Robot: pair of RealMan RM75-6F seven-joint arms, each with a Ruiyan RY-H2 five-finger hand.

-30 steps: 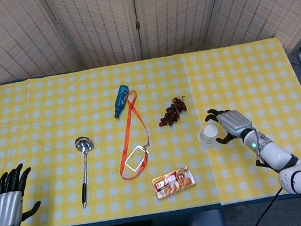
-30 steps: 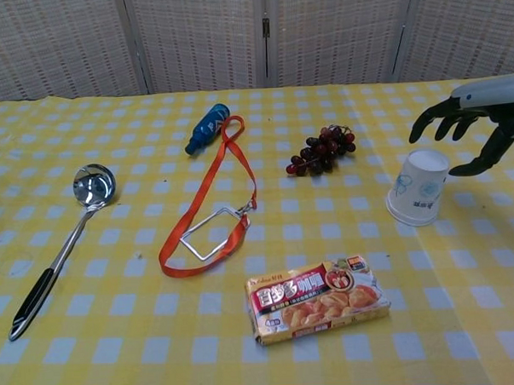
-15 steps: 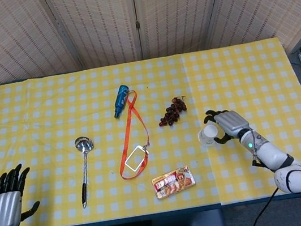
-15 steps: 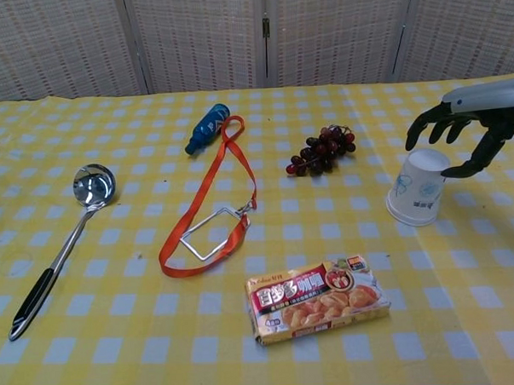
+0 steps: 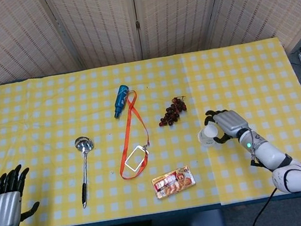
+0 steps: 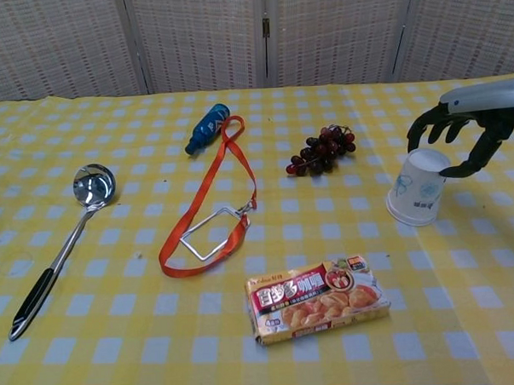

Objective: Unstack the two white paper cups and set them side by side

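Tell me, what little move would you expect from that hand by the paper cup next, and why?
Probably the right hand should sink a little and close its fingers around the top white paper cup. In the chest view its fingers arch over the stack's top with thumb and fingers apart, not yet gripping, and the stack stands mouth-down on the tablecloth. The left hand waits open at the table's near corner, far away.
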